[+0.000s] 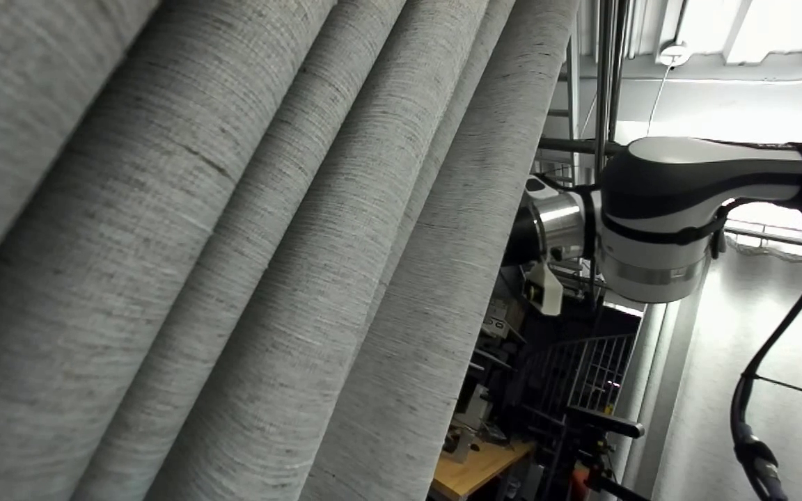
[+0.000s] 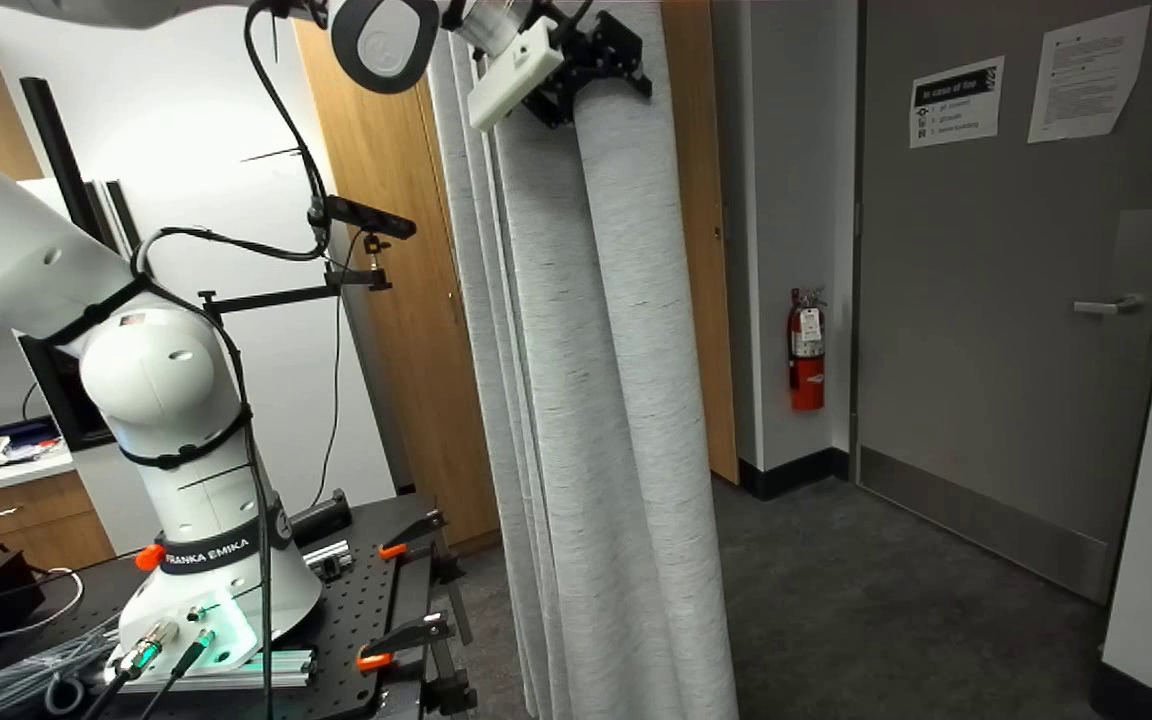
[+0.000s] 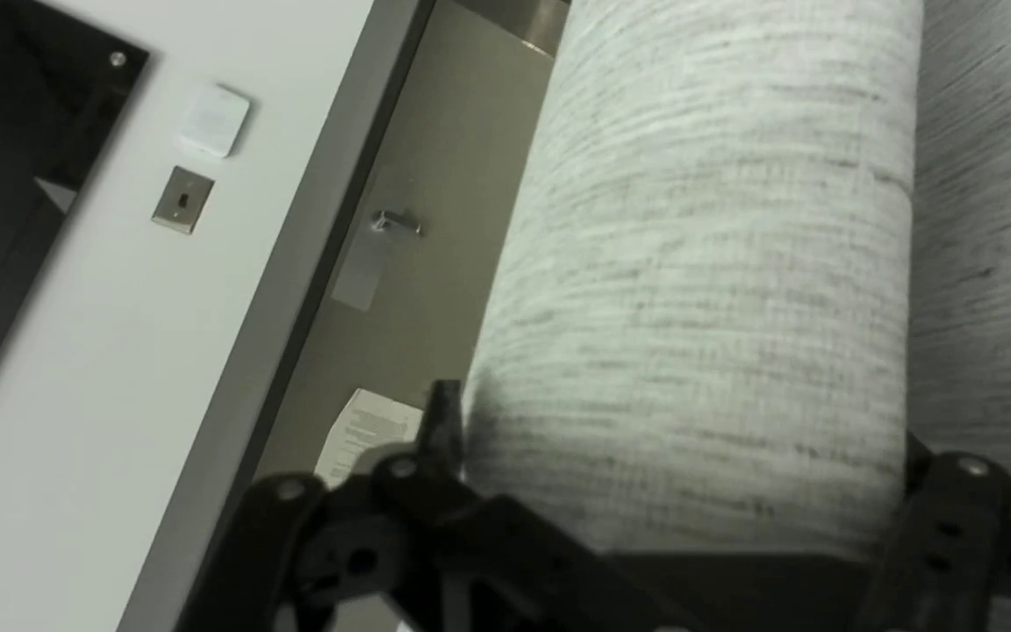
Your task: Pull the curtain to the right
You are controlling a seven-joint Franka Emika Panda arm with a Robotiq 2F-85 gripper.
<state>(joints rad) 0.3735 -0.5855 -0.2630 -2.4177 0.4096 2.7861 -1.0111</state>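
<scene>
Grey curtain (image 1: 269, 243) closest, filling much of an exterior view, hung in deep folds; straddled at its edge fold by the gripper (image 3: 679, 439), jaws spread wide, probably for dragging sideways without pinching.

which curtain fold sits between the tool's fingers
The curtain's edge fold, nearest the grey door; the other folds hang outside the tool.

The curtain (image 2: 596, 390) is grey with dark flecks, gripper (image 2: 603, 97) black, arm (image 2: 151, 370) white, fire extinguisher (image 2: 807, 355) red, 2 notices (image 2: 956, 103) mostly white.
</scene>
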